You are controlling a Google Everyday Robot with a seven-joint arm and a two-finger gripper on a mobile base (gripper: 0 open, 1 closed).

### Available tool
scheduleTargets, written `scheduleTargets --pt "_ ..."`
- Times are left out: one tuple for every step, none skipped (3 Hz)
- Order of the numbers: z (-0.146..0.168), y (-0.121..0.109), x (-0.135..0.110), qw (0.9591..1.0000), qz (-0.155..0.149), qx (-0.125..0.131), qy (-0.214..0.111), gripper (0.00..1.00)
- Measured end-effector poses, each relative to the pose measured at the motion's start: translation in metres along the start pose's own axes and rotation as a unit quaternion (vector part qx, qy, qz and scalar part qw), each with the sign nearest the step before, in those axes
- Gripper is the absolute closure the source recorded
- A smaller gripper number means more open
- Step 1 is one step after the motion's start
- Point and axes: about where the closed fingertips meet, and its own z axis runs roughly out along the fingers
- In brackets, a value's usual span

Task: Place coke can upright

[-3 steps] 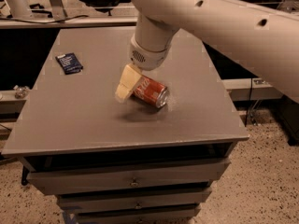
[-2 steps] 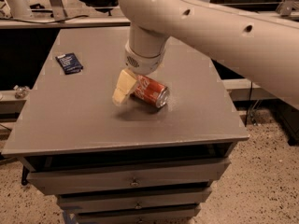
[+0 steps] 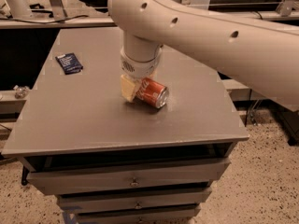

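While the arm lowers: the white jointed robot arm's wrist has come down and a little to the left over the last second, so the cream-padded gripper (image 3: 135, 88) now sits right at the can, mid-table.
Coke can: the red aluminium soda can with white script and silver ends (image 3: 153, 93) lies on its side near the middle of the table, one silver end facing near right. It has not shifted from where it lay.
Grip: the gripper is against the can's left part. Whether it is clamped on the can or merely resting against it, I cannot tell.
Meaning for the task: this is probably the grasping step. The can is not yet upright, so lifting and turning remain.
Table: a flat grey square tabletop (image 3: 93, 125). A dark blue flat packet (image 3: 69, 63) lies at the far left, well apart from the can.
Drawers: grey metal drawers (image 3: 133, 181) beneath the top are all shut, their contents hidden.
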Motion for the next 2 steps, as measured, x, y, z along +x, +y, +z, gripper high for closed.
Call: scheduleTargets --pt "-0.003 -0.002 0.000 1.0000 -0.001 0.010 -0.001 0.65" --pt "-0.014 -0.009 -0.002 0.9997 0.000 0.011 -0.023 0.87"
